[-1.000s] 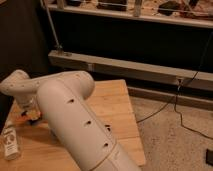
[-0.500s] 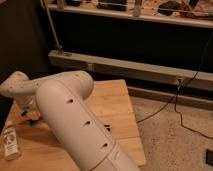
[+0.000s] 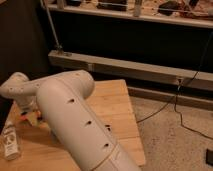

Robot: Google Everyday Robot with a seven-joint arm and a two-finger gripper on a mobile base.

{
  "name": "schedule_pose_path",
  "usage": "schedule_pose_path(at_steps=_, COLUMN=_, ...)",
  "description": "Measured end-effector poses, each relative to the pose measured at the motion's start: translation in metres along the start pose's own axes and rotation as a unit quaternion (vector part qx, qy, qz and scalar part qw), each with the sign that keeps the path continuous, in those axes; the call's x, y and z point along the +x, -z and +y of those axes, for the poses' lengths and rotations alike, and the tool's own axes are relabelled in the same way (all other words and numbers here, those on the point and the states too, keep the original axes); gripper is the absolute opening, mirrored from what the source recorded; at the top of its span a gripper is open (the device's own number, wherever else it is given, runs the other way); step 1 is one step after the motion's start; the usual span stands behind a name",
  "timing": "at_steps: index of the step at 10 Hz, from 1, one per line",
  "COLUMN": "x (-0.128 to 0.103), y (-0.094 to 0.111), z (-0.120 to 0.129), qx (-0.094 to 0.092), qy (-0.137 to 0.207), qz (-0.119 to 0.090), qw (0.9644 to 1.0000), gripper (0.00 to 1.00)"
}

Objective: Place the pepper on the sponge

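Closest to us is the big white arm [image 3: 75, 125], and honestly it hogs most of the wooden table [image 3: 117, 107], so we're working with scraps here. Down at the left edge there's a small clear bottle [image 3: 10, 144] standing upright. Just past it the arm bends down to the gripper [image 3: 29, 111], which hangs low over the table's left side, a little above the surface as far as we can see. It's spread wide, but we can't tell whether it's pinching anything, since the wrist is partly in the way. Peeking out right under it is a bit of orange [image 3: 34, 117] that we take for the pepper, so the pepper sits directly below the gripper, touching it or nearly so. Which way its long axis runs, we can't say. The sponge doesn't show anywhere; our guess is it's hidden behind the arm, so we can't call which way the carry would go. Further back are a metal rail [image 3: 125, 67] and a black cable [image 3: 165, 102] on the speckled floor.
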Motion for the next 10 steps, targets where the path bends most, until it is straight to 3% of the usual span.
schedule_pose_path(at_steps=3, x=0.01, y=0.039, z=-0.008, qx=0.024, qy=0.0, qz=-0.008, qw=0.9997, gripper=0.8)
schedule_pose_path(at_steps=5, x=0.039, y=0.064, z=-0.008, qx=0.035, qy=-0.015, qz=0.003, qw=0.9993, gripper=0.8)
schedule_pose_path(at_steps=8, x=0.077, y=0.08, z=0.0, qx=0.039, qy=-0.042, qz=0.01, qw=0.9983, gripper=0.8)
schedule_pose_path(at_steps=10, x=0.088, y=0.082, z=0.003, qx=0.042, qy=-0.05, qz=0.003, qw=0.9979, gripper=0.8)
